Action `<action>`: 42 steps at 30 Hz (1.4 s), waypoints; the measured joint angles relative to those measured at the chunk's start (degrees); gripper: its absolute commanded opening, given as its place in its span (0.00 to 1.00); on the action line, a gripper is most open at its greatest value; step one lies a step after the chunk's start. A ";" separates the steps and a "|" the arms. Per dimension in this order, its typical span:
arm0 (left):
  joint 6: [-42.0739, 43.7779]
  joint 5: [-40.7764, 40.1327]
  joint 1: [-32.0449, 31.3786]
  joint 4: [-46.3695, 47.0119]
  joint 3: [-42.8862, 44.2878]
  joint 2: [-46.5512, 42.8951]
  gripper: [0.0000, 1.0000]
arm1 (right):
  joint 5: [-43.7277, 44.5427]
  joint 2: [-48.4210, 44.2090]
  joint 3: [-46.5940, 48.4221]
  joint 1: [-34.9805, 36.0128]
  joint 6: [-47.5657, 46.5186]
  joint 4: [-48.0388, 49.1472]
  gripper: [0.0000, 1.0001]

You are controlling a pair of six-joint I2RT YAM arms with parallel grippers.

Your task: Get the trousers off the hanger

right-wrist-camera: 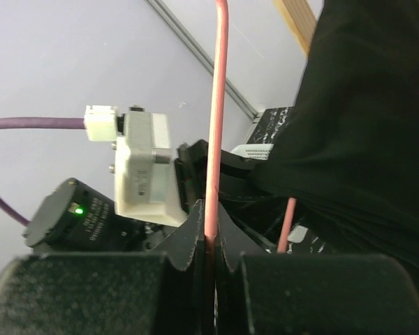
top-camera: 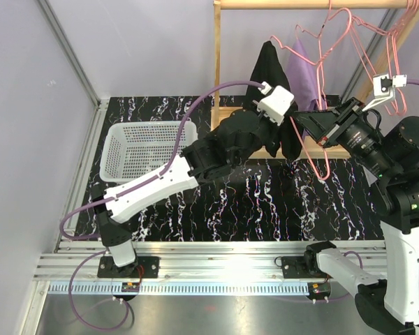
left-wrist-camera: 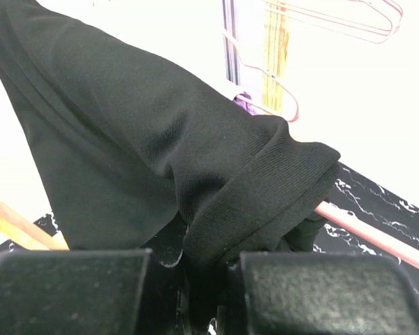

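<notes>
Draped black trousers (left-wrist-camera: 160,139), thick hem bunched at pink hanger (left-wrist-camera: 377,237)

Black trousers (top-camera: 267,70): plain, matte, fine twill weave. They are draped over the straight bar of a pink wire hanger (right-wrist-camera: 216,105) and hang down in loose folds. The thick folded hem bunches where the cloth crosses the bar, and the bar shows bare beyond it. A fold of the hem is nipped between the fingers of the left gripper (left-wrist-camera: 195,279).

Purple trousers (top-camera: 304,77): light purple, hanging upright just beside the black pair on its right. Partly hidden. Too small to make out detail.
</notes>
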 measured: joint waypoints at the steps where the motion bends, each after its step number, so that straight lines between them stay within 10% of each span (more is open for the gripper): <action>1: -0.11 0.17 0.02 -0.59 -0.09 -0.42 0.00 | 0.31 -0.15 -0.31 0.00 -0.59 -0.09 0.00; 29: -5.09 6.03 0.17 -11.06 -0.94 -13.79 0.00 | 6.40 -2.45 -12.92 0.00 -8.72 0.46 0.00; 42: -7.87 -5.07 0.15 -6.69 -6.36 -19.71 0.00 | 5.14 -9.42 -26.56 0.00 -9.38 0.66 0.00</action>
